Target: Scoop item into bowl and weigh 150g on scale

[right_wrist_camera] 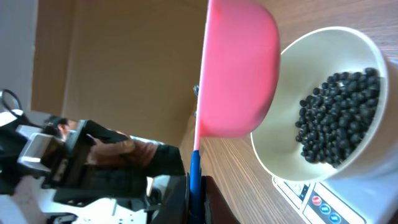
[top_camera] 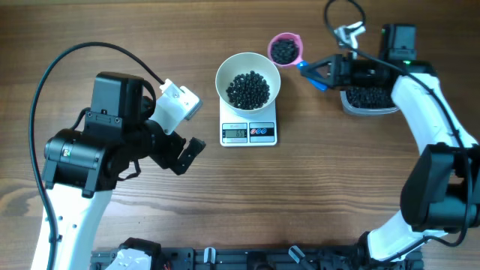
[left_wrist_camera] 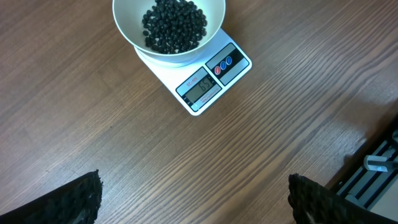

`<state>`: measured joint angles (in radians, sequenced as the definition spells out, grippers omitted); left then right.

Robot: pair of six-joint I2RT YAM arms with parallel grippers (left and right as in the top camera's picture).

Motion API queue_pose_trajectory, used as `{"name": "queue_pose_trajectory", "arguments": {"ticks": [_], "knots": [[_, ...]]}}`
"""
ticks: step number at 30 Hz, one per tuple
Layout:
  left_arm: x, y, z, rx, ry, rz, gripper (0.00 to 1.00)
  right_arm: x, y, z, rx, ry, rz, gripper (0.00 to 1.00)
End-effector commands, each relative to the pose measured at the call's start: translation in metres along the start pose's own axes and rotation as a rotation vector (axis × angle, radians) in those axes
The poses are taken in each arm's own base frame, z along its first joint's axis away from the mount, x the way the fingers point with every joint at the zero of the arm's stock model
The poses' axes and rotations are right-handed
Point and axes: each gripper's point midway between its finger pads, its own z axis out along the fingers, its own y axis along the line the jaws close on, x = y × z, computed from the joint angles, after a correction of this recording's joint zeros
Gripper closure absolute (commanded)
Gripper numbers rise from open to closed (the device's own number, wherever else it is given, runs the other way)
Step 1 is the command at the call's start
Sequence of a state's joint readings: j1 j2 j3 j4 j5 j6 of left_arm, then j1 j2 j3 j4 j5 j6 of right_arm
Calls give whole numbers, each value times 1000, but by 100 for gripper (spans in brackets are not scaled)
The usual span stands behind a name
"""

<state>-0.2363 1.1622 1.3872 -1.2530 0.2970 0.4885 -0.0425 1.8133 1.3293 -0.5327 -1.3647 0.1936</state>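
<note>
From overhead only, beads [top_camera: 284, 51] fill scoop [top_camera: 286, 34]; right pincer [top_camera: 309, 71] clamped on it, left pincer [top_camera: 193, 126] wide, empty.

The wooden table [top_camera: 150, 22] bore the white scale [top_camera: 249, 133] straight ahead of the left gripper [left_wrist_camera: 196, 202], well apart from it. A clear tub [top_camera: 371, 112] sat just behind the right gripper [top_camera: 315, 72], beneath its wrist.

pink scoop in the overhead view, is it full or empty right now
Full: the overhead view shows the pink scoop filled with black beads, beside the white bowl.
</note>
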Motion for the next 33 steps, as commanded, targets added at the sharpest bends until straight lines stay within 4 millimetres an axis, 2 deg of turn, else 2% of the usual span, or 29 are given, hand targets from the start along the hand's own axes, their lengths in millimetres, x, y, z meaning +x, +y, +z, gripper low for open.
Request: {"name": "queue_pose_trajectory", "arguments": {"ticks": [1,6,13,19,23,29,33], "knots": [[-5,1,-3,-4,-14,0,0,3,2,20,86,22,-26,96],[-5,1,-3,-4,-14,0,0,9,-12,39,197,58,-185,96],[-5,1,-3,-4,-14,0,0,11,-27,49,305,98,-407,96],[-5,1,-3,-4,-14,0,0,9,-35,49,356,111,-486,96],[-5,1,-3,-4,-14,0,0,11,-44,55,431,138,-534,96],[-5,1,-3,-4,-14,0,0,19,-54,75,558,206,-640,96],[-5,1,-3,-4,-14,0,0,19,-56,77,627,215,-672,96]]}}
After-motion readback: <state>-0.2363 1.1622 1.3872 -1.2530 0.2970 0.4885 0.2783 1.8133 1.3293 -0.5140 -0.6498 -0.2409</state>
